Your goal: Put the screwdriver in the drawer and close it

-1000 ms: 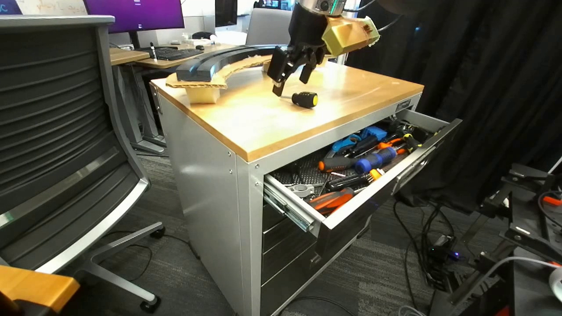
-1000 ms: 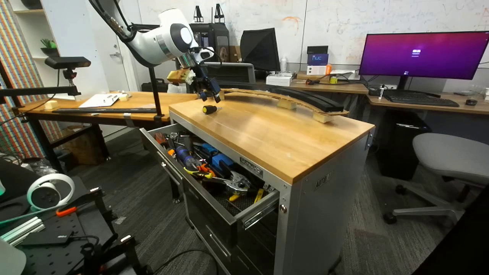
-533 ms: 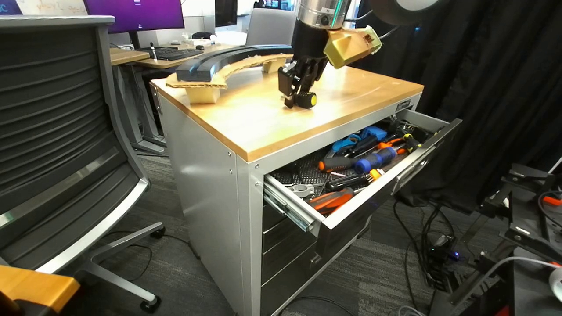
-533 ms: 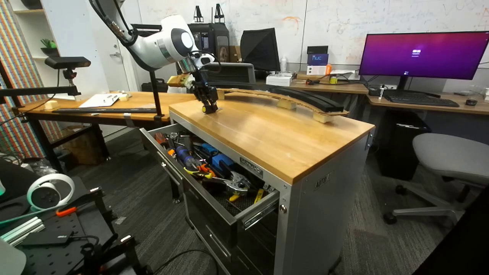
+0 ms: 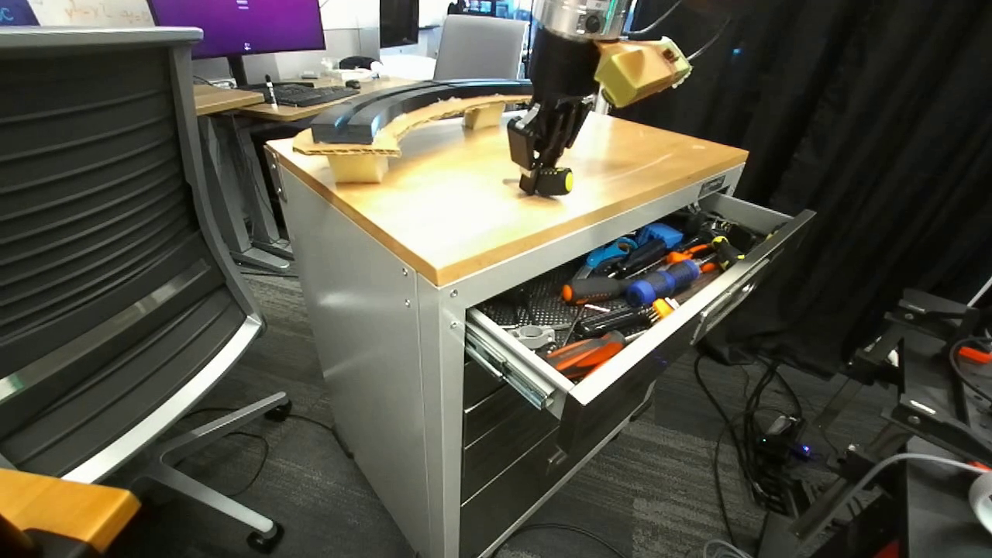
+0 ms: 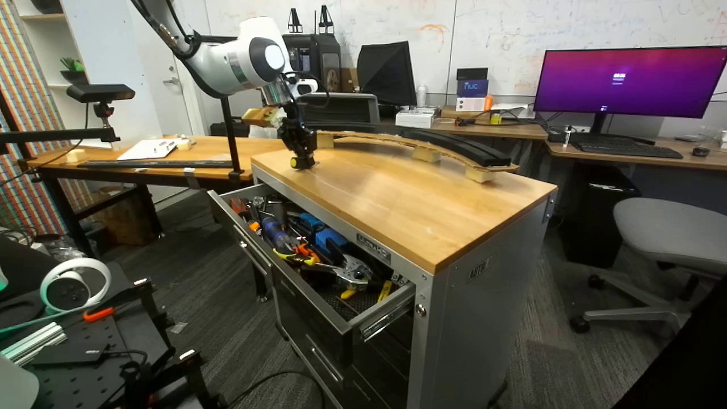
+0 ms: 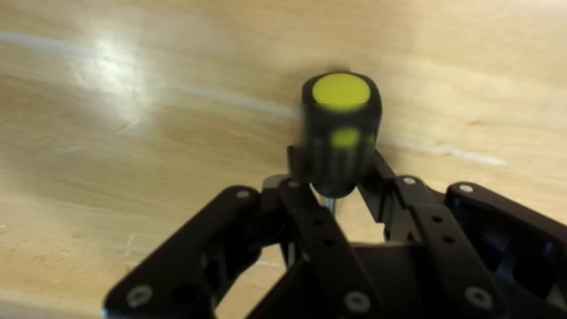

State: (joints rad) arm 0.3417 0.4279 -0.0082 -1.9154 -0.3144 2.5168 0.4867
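1. Gripper: in the wrist view the gripper (image 7: 337,166) comes in from 6 o'clock, low over the table (image 5: 465,221). Its two fingers (image 7: 382,170) pinch the screwdriver (image 7: 339,133) by the black handle, one to each side.
2. Screwdriver: in the wrist view its yellow end cap (image 7: 341,91) faces 12 o'clock; a short length of metal shaft (image 7: 331,206) shows toward 6 o'clock. In an exterior view it sits at about 10 o'clock on the table, near the edge above the drawer (image 5: 635,350).
3. Contact: the handle is blurred in the wrist view; whether its underside touches the table or is just clear of it cannot be determined.
4. Drawer: stands pulled out from the grey cabinet (image 5: 364,333) under the table, at about 5 o'clock from the screwdriver in an exterior view.
5. Drawer contents: a blue handle (image 5: 663,283), an orange-and-grey handle (image 5: 597,291) just beside it at 9 o'clock, and a red-and-black handle (image 5: 587,354) by the 7 o'clock corner.
6. Also on the table: a curved black strip (image 5: 387,105) over cardboard (image 5: 386,142), raised on pale blocks (image 5: 359,168), at about 10 o'clock from the gripper.
7. Arm: the white arm (image 6: 241,62) reaches in from 11 o'clock in an exterior view.
8. Surroundings: a dark chair (image 5: 108,194) at 9 o'clock from the table; in an exterior view, a purple-lit monitor (image 6: 625,94) at 2 o'clock.
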